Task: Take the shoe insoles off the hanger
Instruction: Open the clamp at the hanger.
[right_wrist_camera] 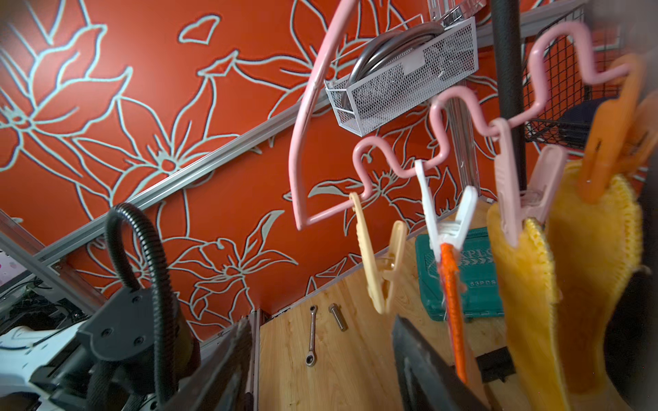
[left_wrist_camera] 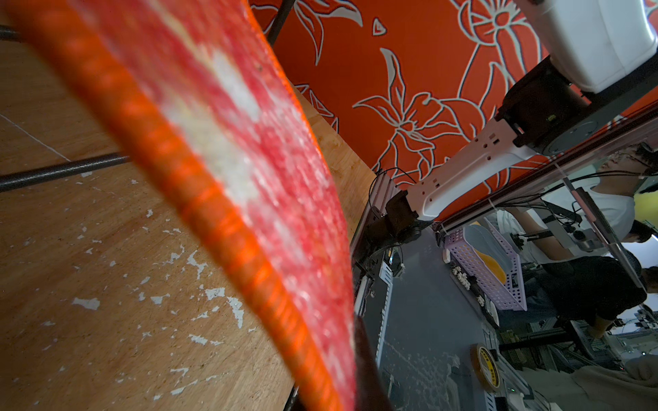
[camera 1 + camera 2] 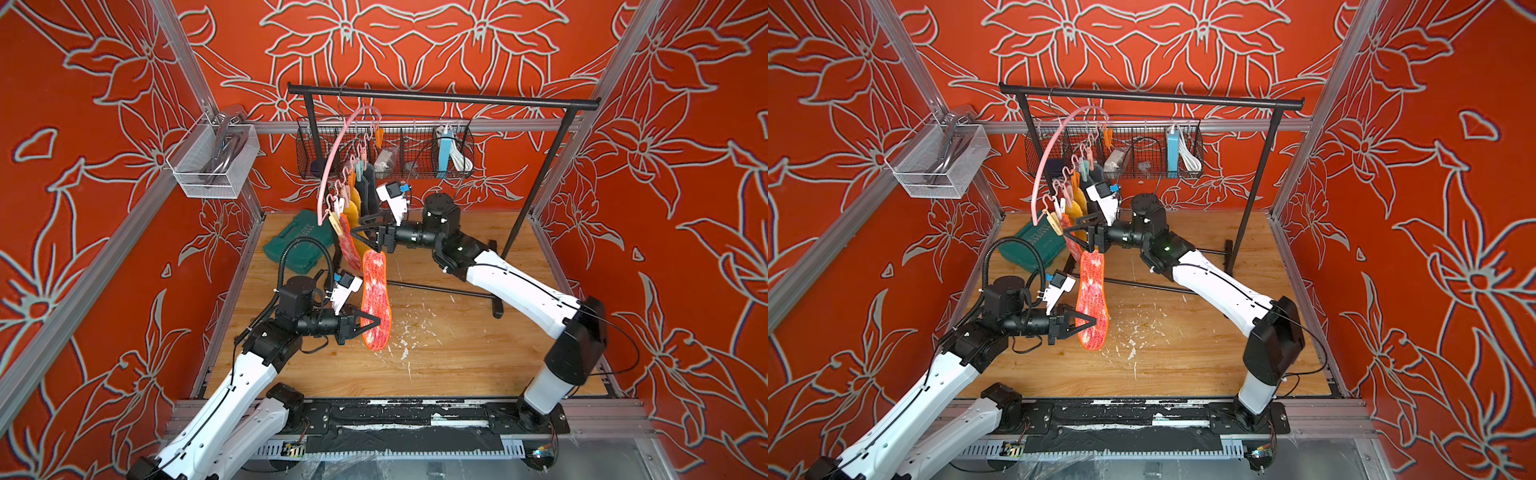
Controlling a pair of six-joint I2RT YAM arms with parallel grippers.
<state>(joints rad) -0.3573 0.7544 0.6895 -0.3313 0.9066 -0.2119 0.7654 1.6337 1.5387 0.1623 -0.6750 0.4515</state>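
Note:
My left gripper (image 3: 373, 322) is shut on the lower part of a mottled red-white insole (image 3: 376, 297) with an orange rim, holding it upright above the floor and free of any peg. That insole (image 2: 231, 160) slants across the left wrist view. The pink hanger (image 3: 332, 166) hangs from the black rack (image 3: 440, 97). A white peg holds the other red-white insole (image 1: 451, 306), and further pegs hold two mustard insoles (image 1: 527, 284) and dark grey ones (image 3: 369, 191). My right gripper (image 1: 320, 352) is open below an empty yellow peg (image 1: 377, 256), with nothing between its fingers.
A green tool case (image 3: 301, 243) lies on the wooden floor behind the hanger, with a ratchet wrench (image 1: 312, 334) and a bolt (image 1: 337, 316) beside it. The rack's base bar (image 3: 440, 289) crosses the floor. A black wire basket (image 3: 386, 151) and a white mesh basket (image 3: 216, 160) hang on the walls.

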